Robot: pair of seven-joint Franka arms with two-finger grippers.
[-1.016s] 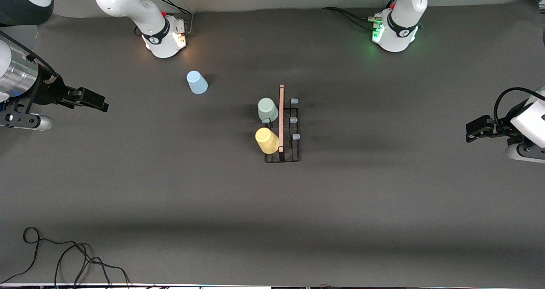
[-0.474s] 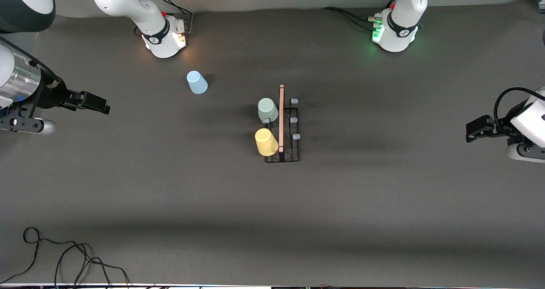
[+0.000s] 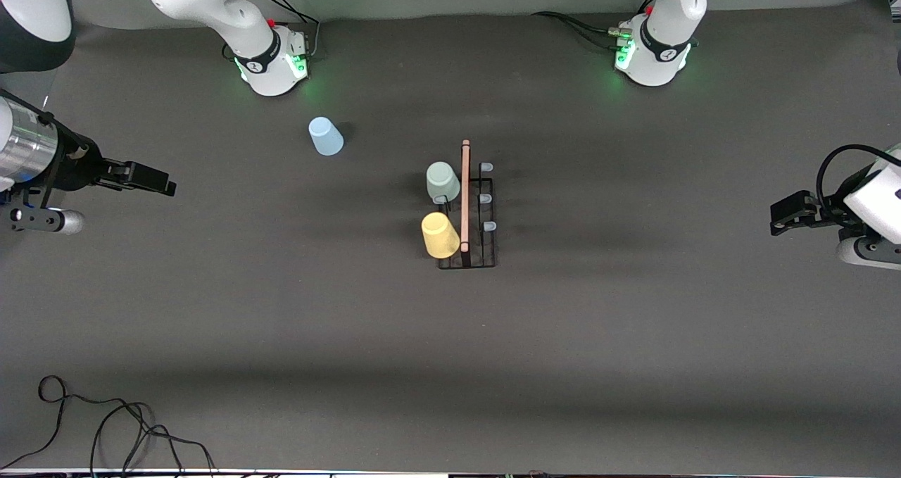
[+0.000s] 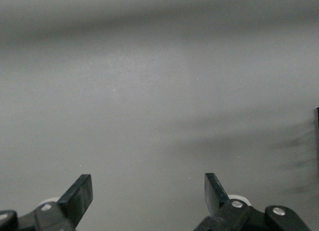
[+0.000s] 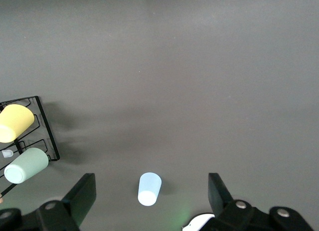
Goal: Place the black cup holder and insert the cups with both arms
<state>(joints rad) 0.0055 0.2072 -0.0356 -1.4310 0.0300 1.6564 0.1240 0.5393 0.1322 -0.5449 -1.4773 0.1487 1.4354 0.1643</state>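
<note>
Your right gripper [image 3: 163, 184] hangs over the right arm's end of the table with its jaws spread wide and nothing between them, and it is plainly the nearer tool to the one cup not yet racked. From it the light blue cup [image 3: 325, 136] lies toward the middle of the table and toward the edge where the bases stand, upside down on the dark table [image 3: 633, 337], just off the right arm's base, well apart from the rack. In the right wrist view that cup [image 5: 149, 188] shows between the two fingers, pale and tapered. At the table's centre the black cup holder [image 3: 467, 214] runs its wooden rod from the bases' edge toward the camera's edge, with the grey-green cup [image 3: 442, 181] and yellow cup [image 3: 440, 234] already on prongs. Your left gripper [image 3: 787, 214] waits, released and empty, over the left arm's end.
</note>
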